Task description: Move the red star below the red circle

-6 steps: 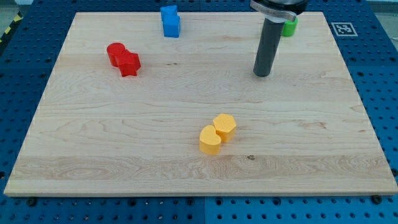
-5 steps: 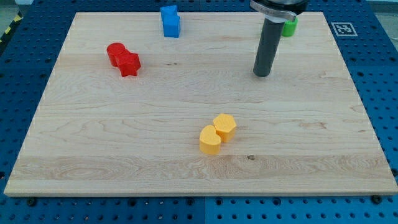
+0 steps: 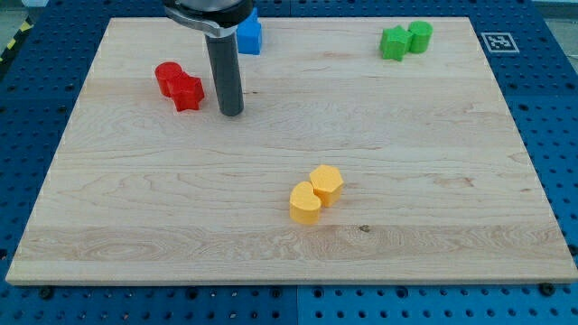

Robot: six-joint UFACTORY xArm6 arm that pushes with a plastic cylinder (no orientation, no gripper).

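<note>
Moving bare, my tip [image 3: 232,112] just right of red star [image 3: 188,92], apart.

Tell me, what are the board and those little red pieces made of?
The board looks like pale, unvarnished wood: grain lines and small knots show. The red star and red circle look like moulded plastic, with uniform colour and smooth matte faces. My tip is just right of the star.

Lab bench: blue perforated base [image 3: 551,135], fiducial tag [image 3: 498,41]

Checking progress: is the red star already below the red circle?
Not yet. The red star sits touching the red circle, toward its lower right, not below. My tip is right of the star, apart.
</note>
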